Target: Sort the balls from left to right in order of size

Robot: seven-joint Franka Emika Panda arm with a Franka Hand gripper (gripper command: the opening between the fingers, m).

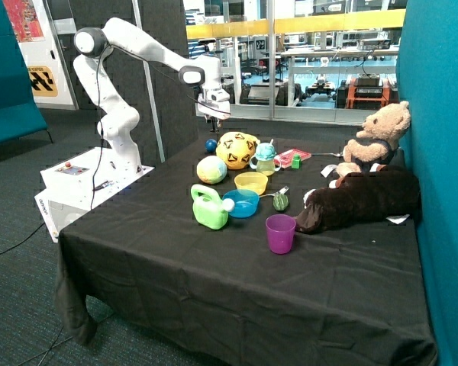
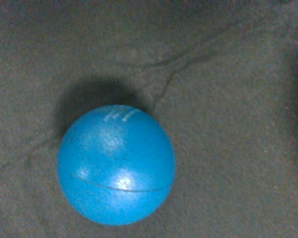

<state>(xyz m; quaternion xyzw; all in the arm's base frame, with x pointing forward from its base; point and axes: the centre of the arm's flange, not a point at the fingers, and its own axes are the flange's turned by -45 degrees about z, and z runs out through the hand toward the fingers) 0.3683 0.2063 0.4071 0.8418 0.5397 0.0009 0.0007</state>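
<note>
The gripper [image 1: 214,114] hung above the small blue ball [image 1: 211,145], left of the yellow ball [image 1: 237,149]; its finger state could not be told.

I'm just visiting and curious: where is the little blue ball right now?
In the outside view the small blue ball lies on the black tablecloth near the table's far edge, beside the yellow ball, with the gripper above it.
</note>
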